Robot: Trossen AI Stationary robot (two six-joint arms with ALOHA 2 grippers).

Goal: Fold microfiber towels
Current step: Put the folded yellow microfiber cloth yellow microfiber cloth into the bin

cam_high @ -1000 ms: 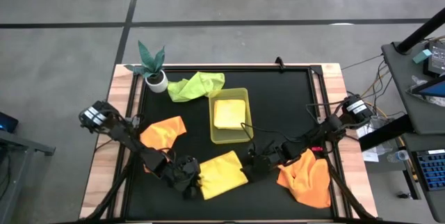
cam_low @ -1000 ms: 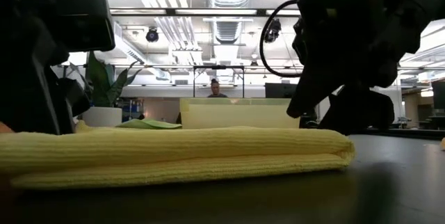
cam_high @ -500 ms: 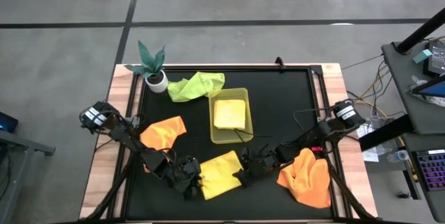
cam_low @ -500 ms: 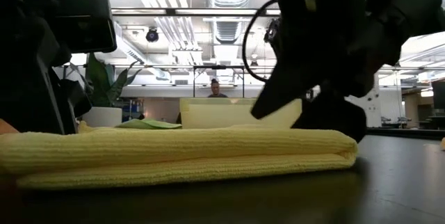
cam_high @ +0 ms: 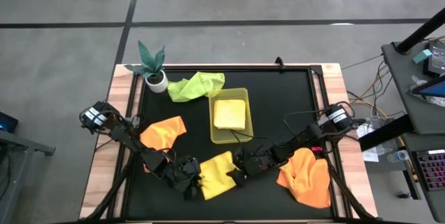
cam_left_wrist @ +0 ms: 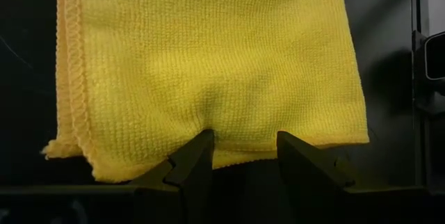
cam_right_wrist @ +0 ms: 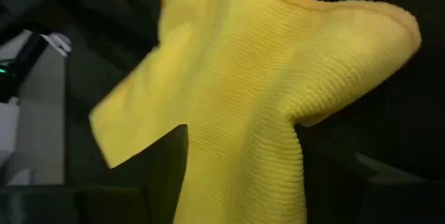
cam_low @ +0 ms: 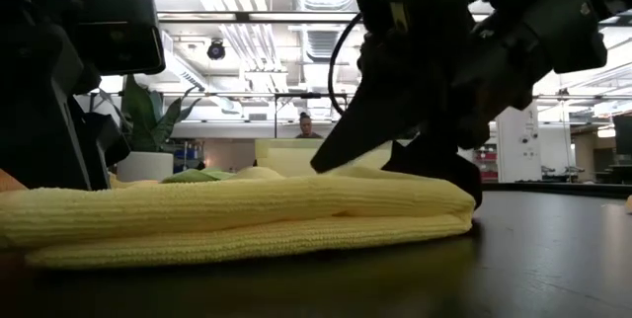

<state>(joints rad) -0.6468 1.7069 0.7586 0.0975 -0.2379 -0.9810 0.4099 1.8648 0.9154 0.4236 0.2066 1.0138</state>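
On the black table (cam_high: 278, 113), near its front edge, lies the folded yellow towel (cam_high: 217, 175). The right gripper (cam_high: 240, 166) pinches its right edge, bunching it; the left gripper (cam_high: 196, 179) is open at its left edge.

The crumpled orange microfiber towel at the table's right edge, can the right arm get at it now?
Probably not yet: the right end effector is busy with the folded yellow microfiber towel, though the crumpled orange microfiber towel lies uncovered beside that arm.
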